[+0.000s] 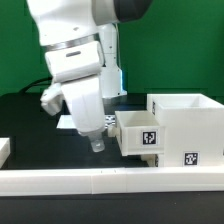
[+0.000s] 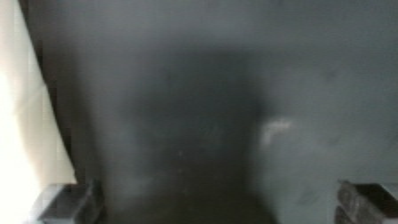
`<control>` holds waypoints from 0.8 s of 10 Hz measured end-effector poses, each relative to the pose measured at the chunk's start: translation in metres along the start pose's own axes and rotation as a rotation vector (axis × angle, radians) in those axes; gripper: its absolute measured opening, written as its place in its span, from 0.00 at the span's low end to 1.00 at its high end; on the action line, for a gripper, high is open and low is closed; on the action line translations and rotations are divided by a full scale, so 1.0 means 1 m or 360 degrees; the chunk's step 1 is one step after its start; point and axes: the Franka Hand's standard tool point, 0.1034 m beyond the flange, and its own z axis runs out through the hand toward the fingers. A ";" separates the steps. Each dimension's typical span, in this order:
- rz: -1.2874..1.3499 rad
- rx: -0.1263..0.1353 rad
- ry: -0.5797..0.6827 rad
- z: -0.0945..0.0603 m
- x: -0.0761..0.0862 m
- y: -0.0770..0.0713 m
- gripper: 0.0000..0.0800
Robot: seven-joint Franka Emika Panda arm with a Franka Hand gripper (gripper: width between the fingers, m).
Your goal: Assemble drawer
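The white drawer casing [image 1: 186, 118] stands at the exterior view's right. A white box tray [image 1: 136, 134] with a black-and-white tag on its side sticks out of the casing toward the exterior view's left. My gripper [image 1: 96, 143] hangs just to the exterior view's left of the tray, near the table. In the wrist view the gripper [image 2: 219, 206] is open and empty. Its two fingertips [image 2: 68, 203] stand far apart over bare dark table. A second white part [image 1: 4, 150] shows at the exterior view's left edge, mostly cut off.
A long low white rail [image 1: 100, 181] runs along the front of the black table [image 1: 30, 125]. A white strip [image 2: 15, 100] lies along one edge of the wrist view. A green wall stands behind.
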 end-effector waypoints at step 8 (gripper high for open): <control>-0.0034 -0.0010 -0.0040 0.002 0.030 0.010 0.81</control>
